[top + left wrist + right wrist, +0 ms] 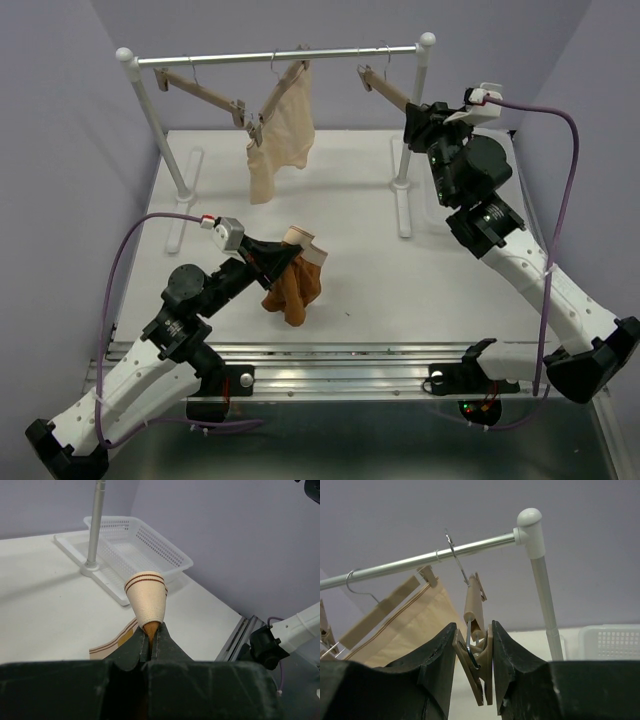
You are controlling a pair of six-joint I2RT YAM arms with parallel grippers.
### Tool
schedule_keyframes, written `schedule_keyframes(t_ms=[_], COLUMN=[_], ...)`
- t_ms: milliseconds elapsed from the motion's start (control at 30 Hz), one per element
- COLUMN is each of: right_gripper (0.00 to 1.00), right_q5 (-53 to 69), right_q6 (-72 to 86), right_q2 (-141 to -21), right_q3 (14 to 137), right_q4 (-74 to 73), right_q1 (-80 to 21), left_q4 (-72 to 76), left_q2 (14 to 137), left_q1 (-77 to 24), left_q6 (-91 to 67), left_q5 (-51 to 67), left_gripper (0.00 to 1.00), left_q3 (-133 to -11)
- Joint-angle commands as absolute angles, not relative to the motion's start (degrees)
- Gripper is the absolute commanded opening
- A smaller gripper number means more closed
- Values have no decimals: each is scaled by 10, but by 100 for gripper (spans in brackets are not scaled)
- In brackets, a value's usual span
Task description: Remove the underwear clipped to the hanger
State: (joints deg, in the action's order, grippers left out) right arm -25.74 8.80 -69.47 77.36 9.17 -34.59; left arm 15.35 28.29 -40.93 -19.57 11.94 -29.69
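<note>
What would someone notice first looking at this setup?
The left hand holds the bunched rust-brown underwear at the middle of the table. At the right end of the rail, the right hand pinches a hanger clip, while cream underwear hangs mid-rail.

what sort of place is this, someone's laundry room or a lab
Most likely a robotics lab bench staged for laundry, not a home: two robot arms mounted at a white table, a small clothes rack with wooden clip hangers, and bare lavender walls closing it in.
</note>
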Motion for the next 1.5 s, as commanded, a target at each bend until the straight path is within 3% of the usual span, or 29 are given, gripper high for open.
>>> schedule_keyframes(t_ms=[0, 433, 1067, 1133, 1167, 1267, 1300, 1333, 1367, 1467], right_gripper=[1, 1, 1, 18, 37, 65, 84, 92, 99, 100], right_q5=[-290, -299, -308, -308, -304, -290, -286, -283, -279, -257], right_q6=[72, 70, 115, 122, 127, 135, 141, 146, 152, 163], right_q2=[-711, -773, -749, -744, -736, -722, -709, -701, -692, -654], right_q3=[814, 827, 771, 769, 769, 766, 765, 762, 754, 744], right_q4=[193, 213, 170, 157, 152, 123, 115, 98, 91, 44], right_q1=[-347, -347, -347, -347, -347, -347, -347, -347, -347, -347], left_q4=[175, 166, 160, 159, 157, 156, 156, 155, 153, 149], left_q2=[271, 261, 257, 256, 256, 257, 257, 257, 258, 260], left_q1=[-412, -412, -412, -412, -412, -412, -412, -412, -412, -412], left_q6=[-178, -166, -192, -196, -197, -204, -207, -212, -214, -225], left_q5=[116, 103, 100, 97, 95, 91, 91, 85, 84, 75], left_gripper=[0, 0, 0, 0, 0, 0, 0, 0, 0, 0], left_q3=[-319, -317, -321, -323, -325, -328, -329, -330, -332, -337])
